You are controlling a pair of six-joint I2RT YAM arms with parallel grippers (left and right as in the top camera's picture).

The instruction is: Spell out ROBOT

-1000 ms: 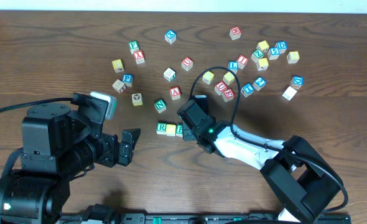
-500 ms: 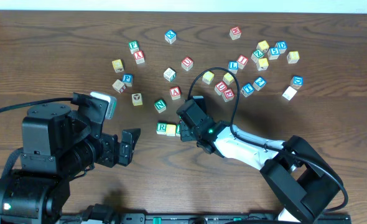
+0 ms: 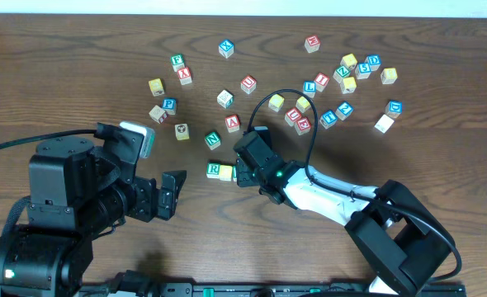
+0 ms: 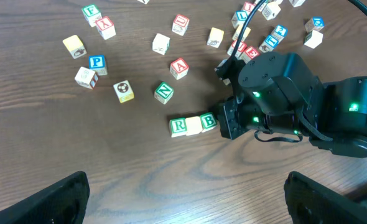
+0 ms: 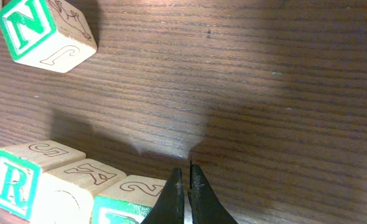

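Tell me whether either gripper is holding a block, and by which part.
Nothing is held. The right gripper is shut and empty, its tips beside the B cube; the left gripper is open and empty.

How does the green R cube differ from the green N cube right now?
The R cube heads a row, touching a yellow-faced cube; the N cube stands alone. R lies square with its row; N is turned askew to it. Both are same-size wooden cubes with green letters up.
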